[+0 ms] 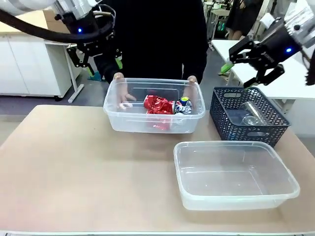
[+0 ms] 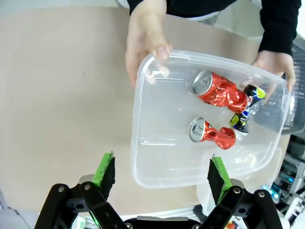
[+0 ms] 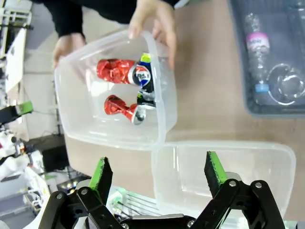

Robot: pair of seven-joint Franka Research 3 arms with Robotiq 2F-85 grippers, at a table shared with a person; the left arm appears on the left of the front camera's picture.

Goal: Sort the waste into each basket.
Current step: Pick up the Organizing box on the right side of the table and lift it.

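Observation:
A person's hands (image 1: 118, 77) hold one clear basket (image 1: 118, 120) at the table's far side, tilted toward me. Two crushed red cans (image 2: 219, 90) (image 2: 212, 133) and a dark blue-and-yellow can (image 2: 248, 102) lie in it. The second clear basket (image 1: 290, 187) stands empty at the front right. My left gripper (image 1: 101, 66) hangs open, high above the held basket's left end, with nothing between its fingers. My right gripper (image 1: 243, 73) is open too, raised above the mesh basket (image 1: 231, 130). In the right wrist view the held basket (image 3: 86, 119), its cans (image 3: 114, 70) and the empty basket (image 3: 248, 162) lie below the right gripper (image 3: 157, 174).
The dark perforated mesh basket stands at the far right with clear plastic bottles (image 1: 251, 115) inside. The person stands close behind the table's far edge. Bare tabletop (image 1: 74, 162) spreads across the left and front.

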